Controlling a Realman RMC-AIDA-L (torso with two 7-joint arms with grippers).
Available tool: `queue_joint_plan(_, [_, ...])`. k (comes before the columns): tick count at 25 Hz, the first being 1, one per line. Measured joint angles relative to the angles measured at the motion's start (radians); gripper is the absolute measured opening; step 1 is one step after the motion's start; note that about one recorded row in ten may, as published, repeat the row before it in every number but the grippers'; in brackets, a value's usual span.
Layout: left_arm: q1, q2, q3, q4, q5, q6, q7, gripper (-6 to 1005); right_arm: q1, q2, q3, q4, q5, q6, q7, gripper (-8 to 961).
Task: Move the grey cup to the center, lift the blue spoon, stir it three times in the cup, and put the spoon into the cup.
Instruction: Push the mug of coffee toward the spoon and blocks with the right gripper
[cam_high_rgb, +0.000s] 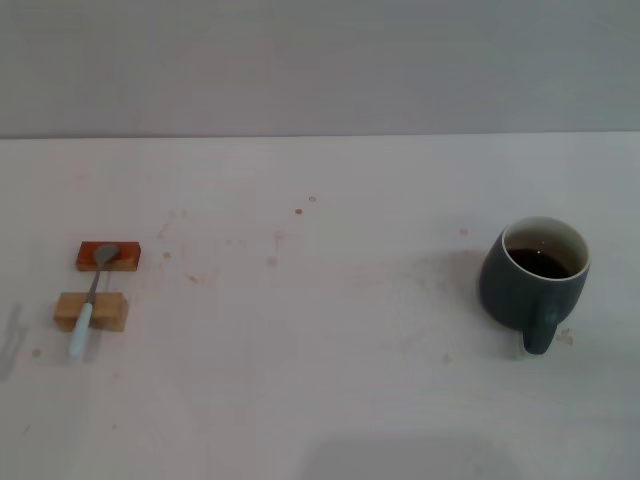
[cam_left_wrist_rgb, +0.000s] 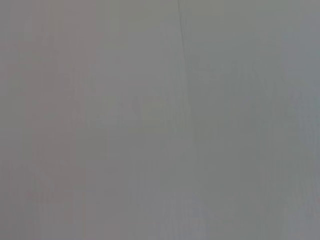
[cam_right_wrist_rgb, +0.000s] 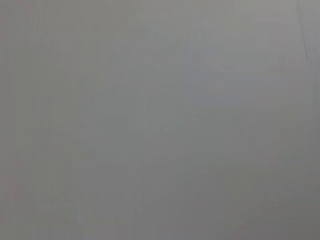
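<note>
Neither of my jaws shows anywhere in the head view, and both wrist cameras give me only a blank grey surface, so I cannot tell whether my left or right jaws stand wide or narrow; I can only say they are out of sight and well away from the work. As I judge it, nothing of the task is done yet. The grey cup (cam_high_rgb: 535, 280) stands upright on the bench (cam_high_rgb: 320, 380) far out on my right arm's side, not at the center, with its loop handle turned toward me and dark liquid showing inside its pale rim. The blue spoon (cam_high_rgb: 90, 300) lies untouched on my left arm's side, well apart from the cup: its metal bowl rests on the orange-red block (cam_high_rgb: 109, 256), its neck crosses the tan wooden block (cam_high_rgb: 92, 311) just nearer to me, and its pale blue handle overhangs that block toward my body. So every step is left: bring the cup across to the middle, most likely with my right jaws since it sits on that side, then take the spoon by its raised handle, stir three times, and leave it in the cup.
</note>
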Motion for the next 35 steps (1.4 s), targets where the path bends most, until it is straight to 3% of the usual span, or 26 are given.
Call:
queue_joint_plan(12, [-0.003,0.000,0.000,0.000,0.000,-0.005,0.001,813,0.005,0.000,0.005,-0.002,0.005,0.018,-0.004,-1])
queue_joint_plan(35, [-0.032,0.002,-0.007,0.001,0.000,-0.031,0.008,813,0.186,-0.006,0.018,-0.084,0.016,0.461,0.001,-1])
